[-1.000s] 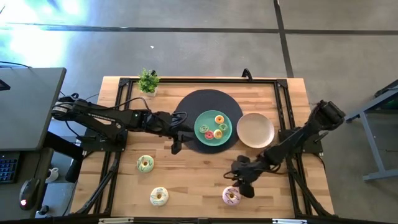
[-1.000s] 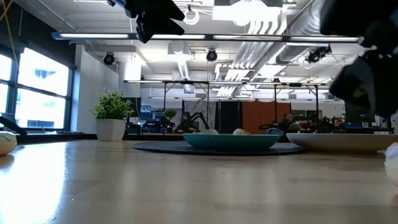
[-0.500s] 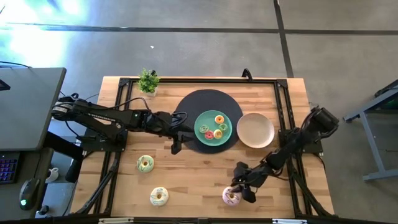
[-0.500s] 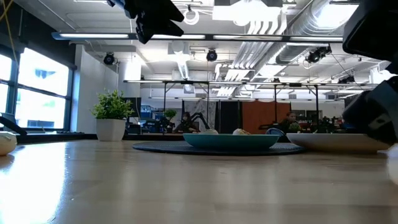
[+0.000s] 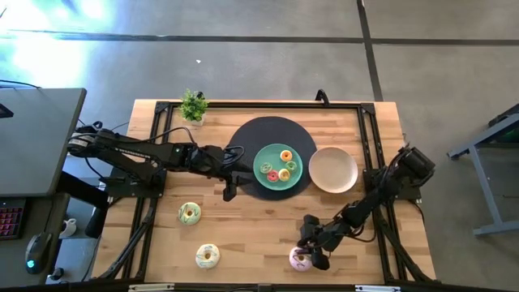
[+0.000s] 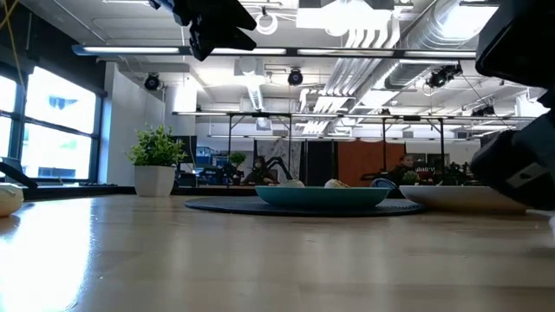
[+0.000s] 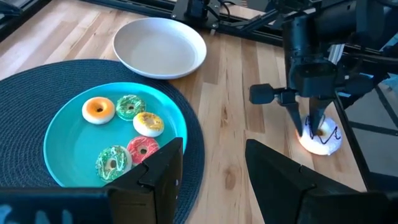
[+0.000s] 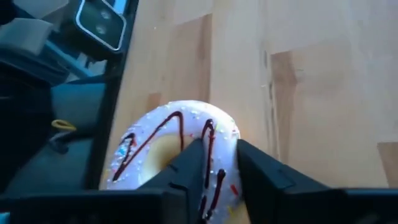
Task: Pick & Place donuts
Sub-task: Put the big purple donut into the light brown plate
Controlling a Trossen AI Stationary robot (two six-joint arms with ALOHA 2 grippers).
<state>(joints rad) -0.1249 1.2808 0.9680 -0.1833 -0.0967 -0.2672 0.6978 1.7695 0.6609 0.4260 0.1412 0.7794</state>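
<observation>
- The right gripper is pressing down on the pink-iced donut near the front edge of the tabletop, its fingers pinching one side of the ring, one finger inside the hole and one outside.
- That donut, drizzled with dark lines, is lying flat on the wood.
- The left gripper is hanging over the edge of the dark round placemat, fingers parted and holding nothing.
- Five small donuts are sitting on the teal plate: an orange one, two green ones, a yellow one and a pink one.
- The tan bowl is standing just beside the plate.
- A green-iced donut and a yellow one are lying on the tabletop's left side, well apart from the plate.
- A small potted plant is standing at the back edge.
</observation>
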